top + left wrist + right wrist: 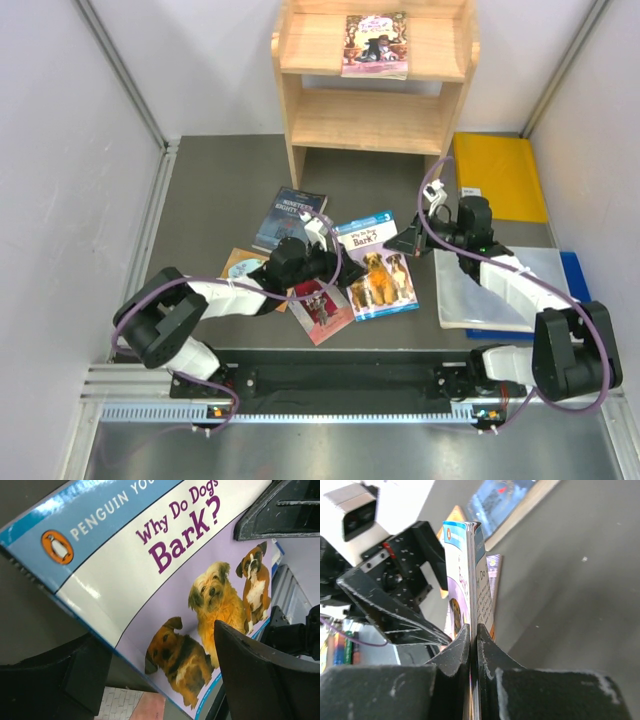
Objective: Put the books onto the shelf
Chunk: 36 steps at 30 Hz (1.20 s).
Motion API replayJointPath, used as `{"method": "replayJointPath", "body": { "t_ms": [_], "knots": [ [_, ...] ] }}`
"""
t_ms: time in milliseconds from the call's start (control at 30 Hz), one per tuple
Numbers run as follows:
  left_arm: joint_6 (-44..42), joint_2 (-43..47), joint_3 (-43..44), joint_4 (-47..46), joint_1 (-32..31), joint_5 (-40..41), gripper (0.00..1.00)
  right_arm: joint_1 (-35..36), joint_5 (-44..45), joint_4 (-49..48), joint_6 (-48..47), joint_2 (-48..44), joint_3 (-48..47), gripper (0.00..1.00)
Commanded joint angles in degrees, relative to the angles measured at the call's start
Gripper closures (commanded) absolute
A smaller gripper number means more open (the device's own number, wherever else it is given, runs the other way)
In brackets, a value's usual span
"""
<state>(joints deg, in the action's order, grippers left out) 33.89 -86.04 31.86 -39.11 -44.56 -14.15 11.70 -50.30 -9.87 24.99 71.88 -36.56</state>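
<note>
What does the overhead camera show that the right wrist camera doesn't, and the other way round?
Only overhead: the shelf with a pink book on its top tier, and the yellow folder. Only right wrist: the right fingers pinched shut on the edge of the dog book. Both: the dog book, the dark blue book lying on the table, and the open left fingers beside the dog book.
</note>
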Motion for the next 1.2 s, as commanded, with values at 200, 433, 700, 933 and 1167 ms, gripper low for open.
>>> {"method": "replayJointPath", "body": {
  "t_ms": [200,433,700,933,1167],
  "knots": [
    [5.1,-4.2,2.1,-13.3,-0.1,-6.9,1.00,1.7,-4.7,-7.8,3.0,0.9,-3.6,1.00],
    [-0.6,2.5,5.2,-2.6,0.1,-0.8,1.00,1.8,14.5,7.3,-2.1,-5.1,-5.2,0.47],
    [-5.2,10.3,12.3,7.3,2.3,5.0,1.00,1.7,20.7,4.0,6.7,-18.9,3.6,0.23],
    [-3.5,10.5,15.4,4.5,4.3,4.7,1.00,1.8,18.8,-4.2,16.6,-27.0,11.5,0.22],
    [-1.2,11.2,17.0,2.5,5.1,2.7,1.00,1.7,16.6,-13.7,21.4,-25.8,15.8,0.23]
  ]
}}
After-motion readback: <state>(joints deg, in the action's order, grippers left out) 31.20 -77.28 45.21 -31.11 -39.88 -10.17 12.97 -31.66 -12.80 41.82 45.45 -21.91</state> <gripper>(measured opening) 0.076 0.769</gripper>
